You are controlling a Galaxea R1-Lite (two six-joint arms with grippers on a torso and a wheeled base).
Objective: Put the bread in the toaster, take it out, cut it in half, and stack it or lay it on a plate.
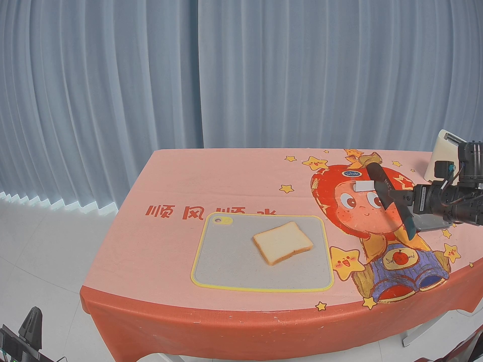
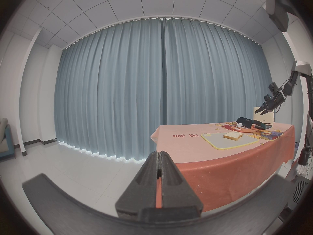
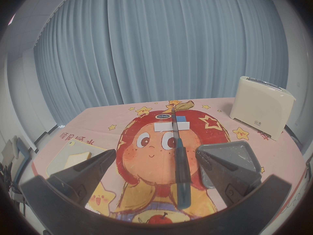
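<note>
Backdrop: pleated grey-blue curtain point(image 1: 151, 51) behind a tabletop point(image 1: 201, 177) under a pink-orange cartoon-print cloth.

Counted: 1 slice, 1 board, 1 knife, 1 toaster, 1 tray, 2 tools.

- 1 square slice of pale bread with a tan crust point(image 1: 282, 242) lies flat and whole on the right half of a grey cutting board with a yellow rim and rounded corners point(image 1: 226, 262).
- 1 knife with a black blade and a dark teal handle point(image 3: 181, 167) rests on the printed face. Its blade crosses a small white rectangular piece point(image 3: 164, 127). It lies between board and tray.
- 1 dark grey square tray with rounded corners point(image 3: 228, 154) sits just beside the knife handle.
- 1 cream, smooth-cased toaster point(image 3: 260, 110) stands beyond the tray.
- Right tool point(image 3: 156, 154) hovers over the knife, fingers spread wide, grasping nothing.
- Left tool point(image 2: 159, 160) hangs low, well apart from the tabletop, clenched on nothing.
</note>
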